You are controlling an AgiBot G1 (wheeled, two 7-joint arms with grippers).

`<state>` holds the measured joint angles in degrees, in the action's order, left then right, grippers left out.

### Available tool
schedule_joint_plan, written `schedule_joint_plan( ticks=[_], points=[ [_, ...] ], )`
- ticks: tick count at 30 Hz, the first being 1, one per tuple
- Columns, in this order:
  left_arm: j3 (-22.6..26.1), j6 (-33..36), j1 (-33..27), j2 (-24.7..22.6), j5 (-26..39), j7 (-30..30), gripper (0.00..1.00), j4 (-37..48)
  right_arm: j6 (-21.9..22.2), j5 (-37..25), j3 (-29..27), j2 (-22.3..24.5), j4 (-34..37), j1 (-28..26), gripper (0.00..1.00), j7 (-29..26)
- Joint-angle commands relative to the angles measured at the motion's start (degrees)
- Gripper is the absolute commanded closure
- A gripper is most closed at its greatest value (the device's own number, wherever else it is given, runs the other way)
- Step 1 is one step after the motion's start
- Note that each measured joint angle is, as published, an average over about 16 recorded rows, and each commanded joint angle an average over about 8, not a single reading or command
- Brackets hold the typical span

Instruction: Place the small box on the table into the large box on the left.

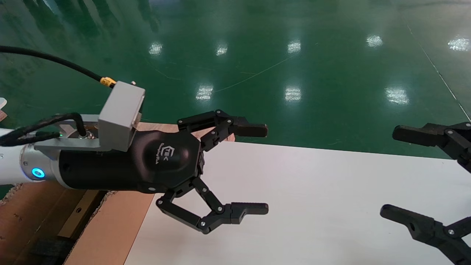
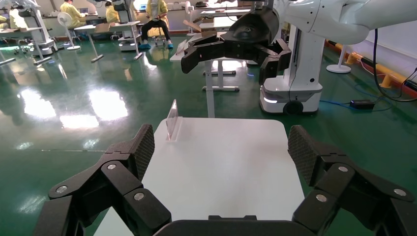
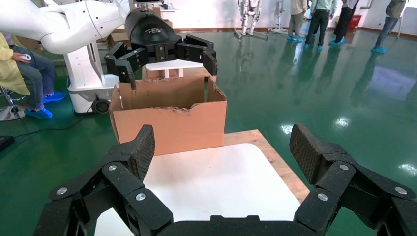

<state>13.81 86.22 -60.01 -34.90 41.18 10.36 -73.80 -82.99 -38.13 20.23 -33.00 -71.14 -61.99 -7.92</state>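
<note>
Table is white and bare but for a small clear upright piece near the edge, large box sits just off its left end with ragged flaps up. Left gripper hovers over the table edge beside it, jaws spread wide, holding nothing. Right gripper same deal, far right. Small box isn't visible anywhere.

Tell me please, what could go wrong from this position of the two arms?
1. The small box shows in no view, so the open left gripper and open right gripper have no visible target above the white table.
2. The grippers face each other across the table; reaching inward together might make them collide.
3. The large box has ragged flaps close to the left gripper, which could snag on them.
</note>
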Motion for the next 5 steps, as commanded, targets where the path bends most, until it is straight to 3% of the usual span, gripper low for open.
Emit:
schedule_joint_plan(
  ticks=[1,5],
  points=[
    [0.5,-0.1,-0.4,0.0,0.2,0.1,0.0,0.1,0.0,0.0,0.0,0.0,0.0,0.0,0.0,0.0],
    [0.9,-0.2,-0.6,0.0,0.3,0.2,0.0,0.1,0.0,0.0,0.0,0.0,0.0,0.0,0.0,0.0]
  ],
)
